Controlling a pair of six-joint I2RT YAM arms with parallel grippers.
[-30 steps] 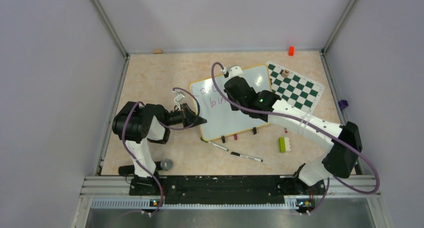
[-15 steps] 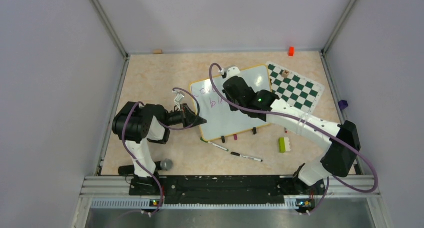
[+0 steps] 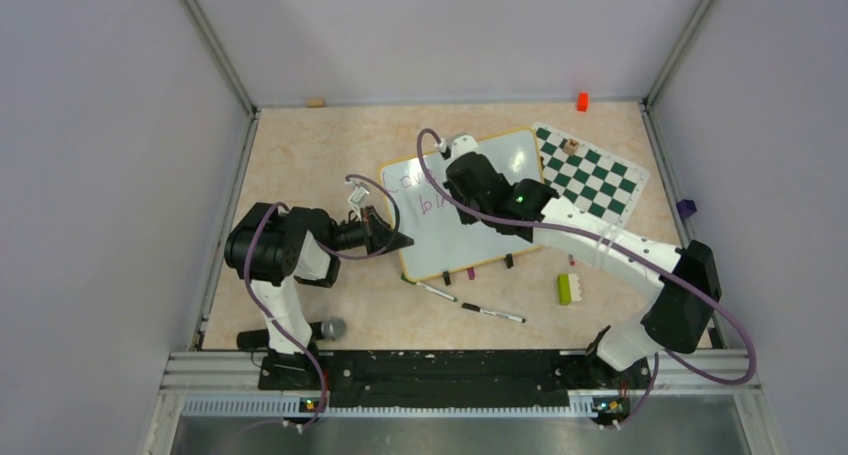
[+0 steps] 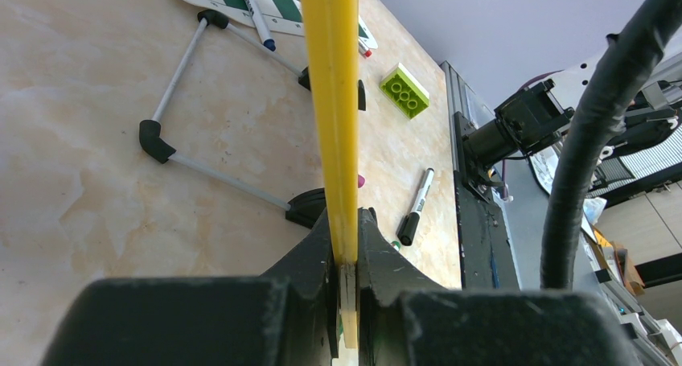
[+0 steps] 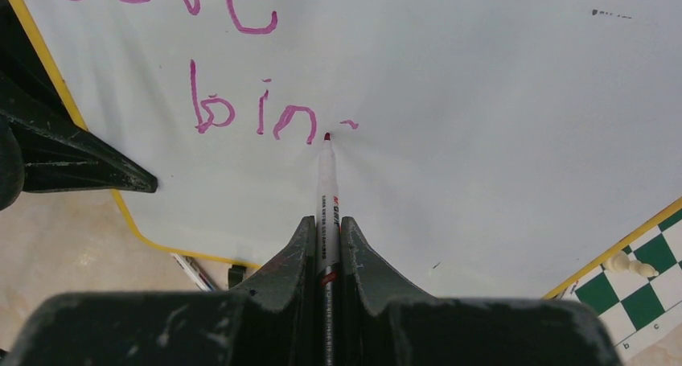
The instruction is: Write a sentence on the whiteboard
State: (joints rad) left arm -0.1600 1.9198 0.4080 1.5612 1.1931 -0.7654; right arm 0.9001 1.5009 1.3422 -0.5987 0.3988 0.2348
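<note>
The beige table (image 3: 300, 175) holds everything. The whiteboard (image 3: 455, 240) sits near its middle, skewed, with its far right corner just beside the green-and-white chess mat (image 3: 595, 180). From the left wrist camera, thin wire legs with black feet show under the board.

The left gripper (image 3: 398, 240) is clamped tight on the board's yellow frame at its left edge. In its own camera the yellow strip (image 4: 334, 100) runs straight up from between the closed fingers (image 4: 318, 257).

The right gripper (image 3: 462, 170) reaches over the upper middle of the board and is squeezed shut on a marker (image 5: 327, 189). The marker points away from the camera, its tip against the white surface (image 5: 499, 165).

The sentence (image 5: 195, 92) is purple and unfinished — "Love" on top, "bin" below it, then a short stroke just right of the marker tip. The tip rests just past the "n".

A green brick (image 3: 565, 289) lies near the board's right foot. Two loose pens (image 3: 492, 313) lie in front of the board, nearer the arms' bases — and a small orange block (image 3: 582, 101) sits by the back wall.
</note>
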